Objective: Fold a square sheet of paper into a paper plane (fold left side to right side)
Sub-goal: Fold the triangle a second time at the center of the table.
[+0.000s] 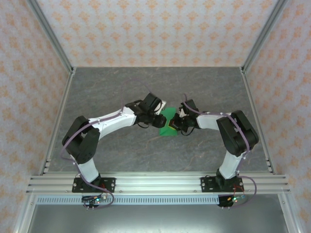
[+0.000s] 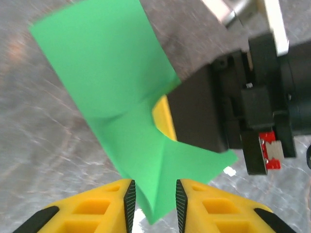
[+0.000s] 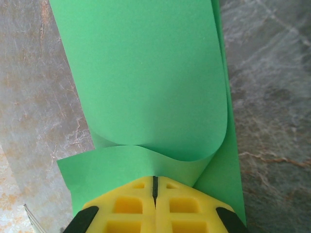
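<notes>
Right now: right gripper [image 3: 155, 183] fingertips pressed together, only a thin seam between them, pinching near edge of green sheet [image 3: 146, 73]. Sheet rolls up and back over itself; far end cut off by frame top. Left gripper [image 2: 154, 206] fingers part-open, sheet's pointed corner below, beyond the gap; pads not touching it. Sheet sits mid grey table [image 1: 121, 92], between both wrists, largely hidden by them from above.
</notes>
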`<state>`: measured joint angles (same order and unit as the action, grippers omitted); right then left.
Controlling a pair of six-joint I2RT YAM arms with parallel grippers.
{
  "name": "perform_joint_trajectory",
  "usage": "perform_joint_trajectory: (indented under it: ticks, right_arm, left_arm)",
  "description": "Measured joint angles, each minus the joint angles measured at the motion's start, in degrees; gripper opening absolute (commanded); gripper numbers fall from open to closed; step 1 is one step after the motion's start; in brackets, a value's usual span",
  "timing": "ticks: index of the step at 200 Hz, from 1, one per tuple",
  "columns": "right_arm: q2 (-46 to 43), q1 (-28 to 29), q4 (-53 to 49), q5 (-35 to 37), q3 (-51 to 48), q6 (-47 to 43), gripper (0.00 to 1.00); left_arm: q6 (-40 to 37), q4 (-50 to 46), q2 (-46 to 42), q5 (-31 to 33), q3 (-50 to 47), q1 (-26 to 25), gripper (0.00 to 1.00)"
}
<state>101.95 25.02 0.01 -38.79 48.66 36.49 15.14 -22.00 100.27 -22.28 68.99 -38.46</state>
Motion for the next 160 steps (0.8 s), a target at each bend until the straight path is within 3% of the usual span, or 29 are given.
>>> perform_joint_trajectory:
  ticks: [57, 160]
  right_arm:
    - [0.00, 0.00, -0.02, 0.00, 0.04, 0.00, 0.01]
    - [0.09, 0.00, -0.85, 0.02, 0.46, -0.63, 0.01]
  left_arm:
    - [6.47, 7.85, 2.56, -10.47, -4.24, 0.00, 0.27]
    - [7.98, 11.02, 6.69, -12.20, -6.93, 0.00, 0.25]
